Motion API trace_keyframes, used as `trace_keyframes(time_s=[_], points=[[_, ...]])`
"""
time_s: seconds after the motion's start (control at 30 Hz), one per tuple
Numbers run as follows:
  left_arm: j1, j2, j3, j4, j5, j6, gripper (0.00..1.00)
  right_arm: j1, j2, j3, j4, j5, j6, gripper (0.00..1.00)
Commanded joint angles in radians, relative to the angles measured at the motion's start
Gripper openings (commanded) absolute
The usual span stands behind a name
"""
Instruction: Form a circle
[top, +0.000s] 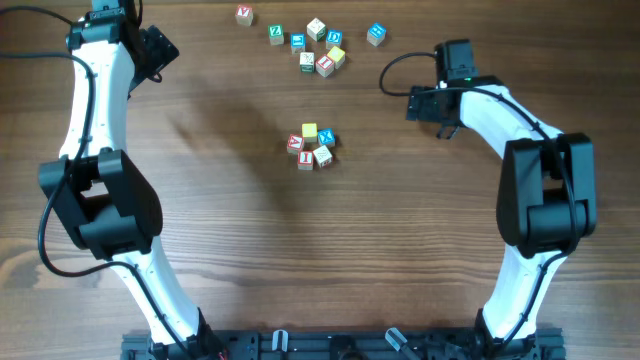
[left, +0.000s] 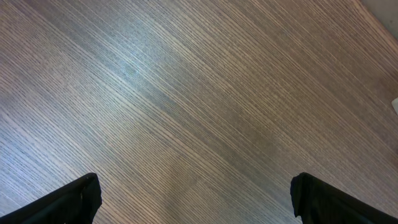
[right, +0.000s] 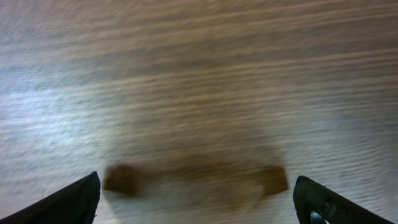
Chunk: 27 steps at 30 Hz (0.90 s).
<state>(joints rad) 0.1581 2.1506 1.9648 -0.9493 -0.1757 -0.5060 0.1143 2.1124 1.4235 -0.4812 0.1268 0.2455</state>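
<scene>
The circle (top: 311, 146) is a tight ring of small wooden letter cubes at the table's middle: a yellow one (top: 309, 131), a blue one (top: 325, 137), a whitish one (top: 322, 155) and two red-lettered ones (top: 295, 143). My right gripper (top: 427, 106) hovers well to the right of it. Its wrist view is blurred and shows my right gripper (right: 196, 193) open over bare wood with nothing between the fingers. My left gripper (top: 160, 52) is at the far left back; its wrist view shows my left gripper (left: 196, 193) open over bare table.
A loose scatter of several letter cubes (top: 312, 45) lies at the back centre, with one outlier (top: 244, 14) to its left and a blue one (top: 376, 34) to its right. Both arm bases stand at the front edge.
</scene>
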Motion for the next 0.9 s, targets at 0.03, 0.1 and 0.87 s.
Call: trace_keyframes(time_s=[0.03,0.1,0.87], points=[[0.001,-0.003,0.01,0.002,-0.013,0.005,1.0,-0.024,-0.023,-0.01,0.022,-0.024,0.022,1.0],[0.001,-0.003,0.01,0.002,-0.013,0.005,1.0,-0.024,-0.023,-0.01,0.067,-0.031,0.027,1.0],[0.001,-0.003,0.01,0.002,-0.013,0.005,1.0,-0.024,-0.023,-0.01,0.105,-0.031,0.027,1.0]])
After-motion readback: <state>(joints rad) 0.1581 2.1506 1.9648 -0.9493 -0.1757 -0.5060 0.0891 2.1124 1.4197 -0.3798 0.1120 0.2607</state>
